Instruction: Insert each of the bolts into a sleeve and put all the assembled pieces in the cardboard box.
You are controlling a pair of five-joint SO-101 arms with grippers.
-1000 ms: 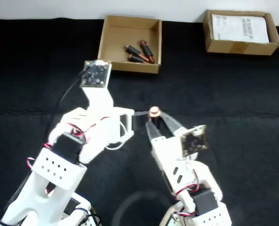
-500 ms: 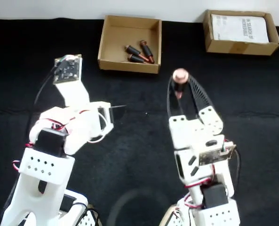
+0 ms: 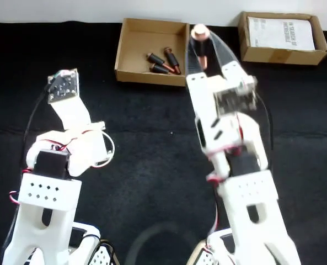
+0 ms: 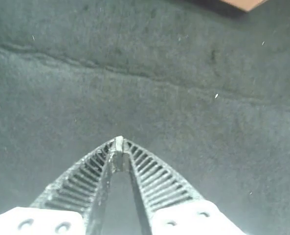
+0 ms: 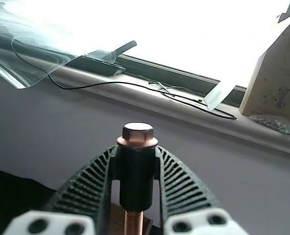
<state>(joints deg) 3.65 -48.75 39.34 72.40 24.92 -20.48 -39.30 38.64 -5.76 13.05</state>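
Black cloth point(image 3: 152, 110) covers the table. Right gripper point(image 3: 200, 48) is clamped on a black sleeve point(image 5: 136, 176) with a copper bolt point(image 5: 137, 134) through it, head just past the fingertips. Cardboard box point(image 3: 149, 78) sits just beside this gripper, toward the left arm; three assembled pieces point(image 3: 163, 62) lie inside. Left gripper point(image 4: 118, 147) is pinched together, holding nothing, low over cloth, well apart from the box

The high camera sits up at the near side and looks down over the table point(image 3: 152, 118) toward its far edge. The left wrist camera looks down at the table from close by. The right wrist camera faces the wall point(image 5: 61, 112), just behind the right gripper point(image 5: 136, 152) and its sleeved bolt point(image 5: 136, 171), which the high view shows too.
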